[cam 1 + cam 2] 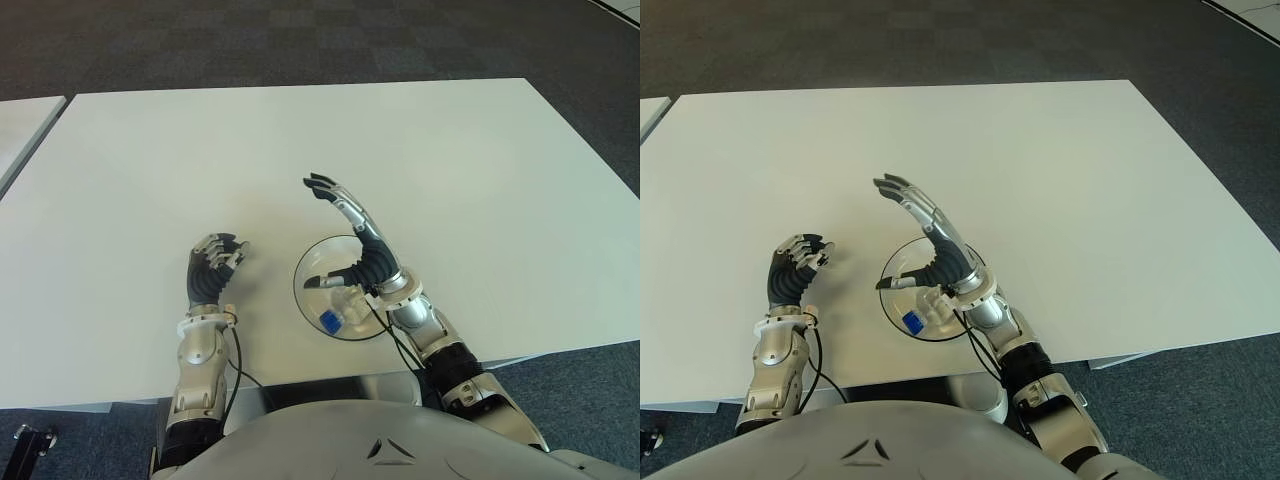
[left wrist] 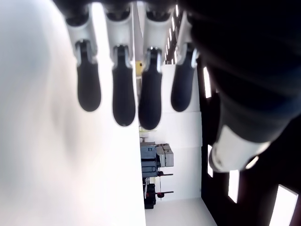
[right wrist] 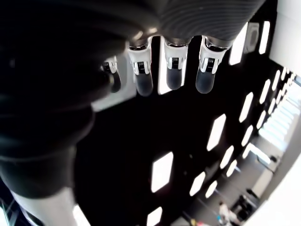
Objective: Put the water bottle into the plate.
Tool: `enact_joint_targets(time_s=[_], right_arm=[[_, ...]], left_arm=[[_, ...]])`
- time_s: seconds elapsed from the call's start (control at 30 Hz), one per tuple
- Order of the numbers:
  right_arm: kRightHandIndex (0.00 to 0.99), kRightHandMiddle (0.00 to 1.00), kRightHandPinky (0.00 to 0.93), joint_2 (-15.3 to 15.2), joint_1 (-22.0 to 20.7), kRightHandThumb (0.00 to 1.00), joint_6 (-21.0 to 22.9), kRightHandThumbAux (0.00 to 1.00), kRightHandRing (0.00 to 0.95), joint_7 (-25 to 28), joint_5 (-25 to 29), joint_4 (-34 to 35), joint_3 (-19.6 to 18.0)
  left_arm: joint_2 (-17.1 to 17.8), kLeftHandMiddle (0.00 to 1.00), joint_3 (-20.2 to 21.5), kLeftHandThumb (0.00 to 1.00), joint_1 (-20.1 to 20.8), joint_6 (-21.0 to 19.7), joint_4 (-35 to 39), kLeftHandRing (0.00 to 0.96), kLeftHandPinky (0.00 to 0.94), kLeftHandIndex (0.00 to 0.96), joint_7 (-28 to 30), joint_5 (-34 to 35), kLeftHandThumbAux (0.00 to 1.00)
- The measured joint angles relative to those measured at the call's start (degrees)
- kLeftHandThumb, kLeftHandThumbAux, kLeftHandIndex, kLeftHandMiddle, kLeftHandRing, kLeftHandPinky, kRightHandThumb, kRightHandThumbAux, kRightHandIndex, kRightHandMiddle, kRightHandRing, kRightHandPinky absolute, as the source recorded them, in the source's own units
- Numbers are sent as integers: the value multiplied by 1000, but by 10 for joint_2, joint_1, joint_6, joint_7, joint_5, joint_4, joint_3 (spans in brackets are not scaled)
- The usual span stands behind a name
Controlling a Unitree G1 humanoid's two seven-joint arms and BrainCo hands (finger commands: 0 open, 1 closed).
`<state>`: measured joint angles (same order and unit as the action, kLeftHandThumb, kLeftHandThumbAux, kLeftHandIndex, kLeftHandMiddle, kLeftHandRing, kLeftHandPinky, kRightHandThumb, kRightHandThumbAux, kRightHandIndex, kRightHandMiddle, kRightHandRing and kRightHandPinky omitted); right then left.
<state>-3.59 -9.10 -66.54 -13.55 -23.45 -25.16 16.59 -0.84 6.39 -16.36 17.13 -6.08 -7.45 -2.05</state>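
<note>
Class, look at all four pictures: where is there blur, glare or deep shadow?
Left wrist view: the fingers are soft-edged and the white surface beside them is glaring. Right wrist view: mostly dark, with bright ceiling lights. Eye views: evenly lit, with the bottle in the clear plate hard to make out.

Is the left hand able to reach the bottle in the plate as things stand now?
Probably yes. The left hand shows beside the plate, on its left, with bare table between. The bottle lies in the plate's near part, but the open right hand rises over it, so they might collide.
</note>
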Motion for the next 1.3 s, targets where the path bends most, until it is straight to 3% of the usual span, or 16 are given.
enact_joint_targets(time_s=[0.17,0.3,0.5,0.63,0.73,0.87,1.03,1.3], right_arm=[[228,251,260,32,-27,273,-58,996,230,-55,-32,-52,-44],[239,274,275,51,-26,360,-75,982,257,-79,-44,-42,-76],[295,309,292,28,5,432,-58,908,282,-58,19,3,-94],[334,335,300,20,16,415,-1,887,301,-41,72,16,-108],[369,366,363,33,24,349,11,903,343,-48,83,27,-122],[394,392,415,69,24,257,9,937,381,-81,64,24,-150],[444,449,503,71,22,102,8,987,462,-122,27,10,-179],[540,583,612,69,-15,77,5,998,615,-202,-11,-79,-221]], left_arm=[[0,517,0,707,1,7,-5,514,504,432,0,-1,709],[0,520,0,707,2,13,-9,514,503,432,0,-1,709],[1,527,1,707,3,20,-13,521,511,432,0,3,708],[3,531,2,707,5,23,-19,522,508,432,0,5,708],[3,533,3,708,5,27,-23,521,509,432,0,5,708],[3,532,2,708,7,36,-29,523,511,432,0,3,708],[3,530,0,707,10,42,-30,527,512,432,0,-2,708],[3,531,1,706,10,41,-31,522,511,432,0,-2,708]])
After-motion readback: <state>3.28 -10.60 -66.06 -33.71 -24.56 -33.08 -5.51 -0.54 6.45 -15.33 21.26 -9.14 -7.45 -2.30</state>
